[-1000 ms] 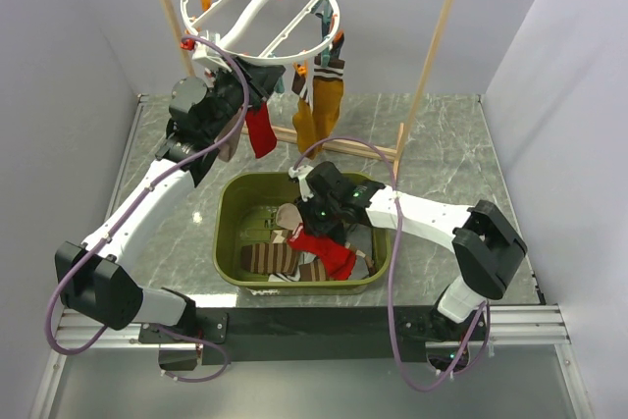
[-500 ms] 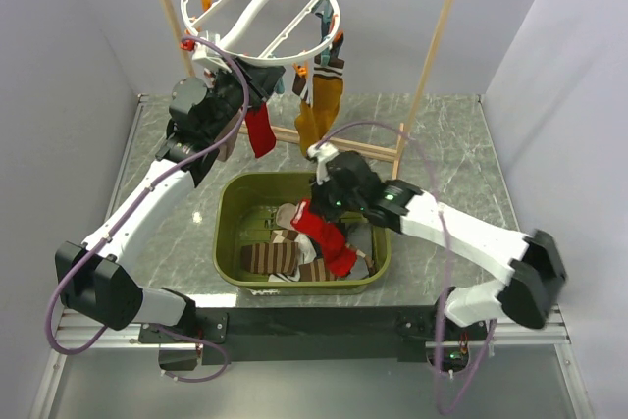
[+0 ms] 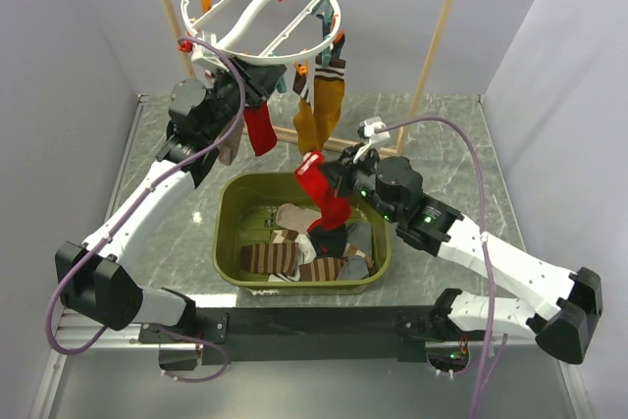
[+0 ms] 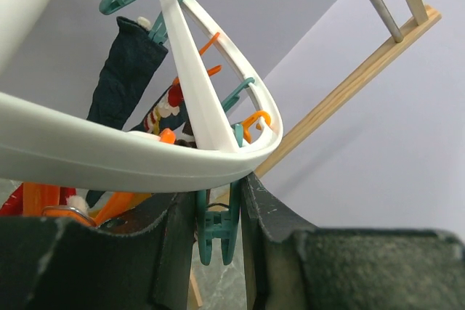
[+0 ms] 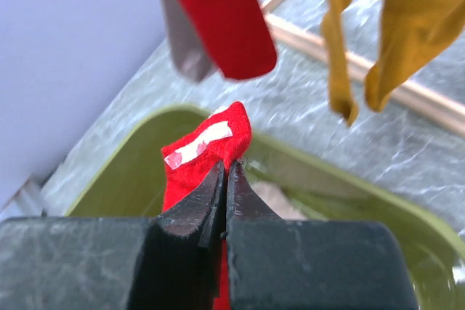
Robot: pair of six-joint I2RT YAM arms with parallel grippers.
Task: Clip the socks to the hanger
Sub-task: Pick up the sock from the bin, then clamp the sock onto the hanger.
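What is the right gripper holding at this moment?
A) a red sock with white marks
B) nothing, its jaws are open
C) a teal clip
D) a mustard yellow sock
A: in the right wrist view the right gripper is shut on the top edge of the red sock, which hangs from it over the olive bin.

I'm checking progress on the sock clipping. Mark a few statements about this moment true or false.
1. The right gripper is shut on the red sock. True.
2. The red sock lies flat on the table. False: it hangs from the right gripper over the green bin.
3. The left gripper has a teal clip between its fingers, under the hanger. True.
4. No socks hang from the hanger. False: mustard socks hang there.
5. The green bin is empty. False: striped socks lie in it.
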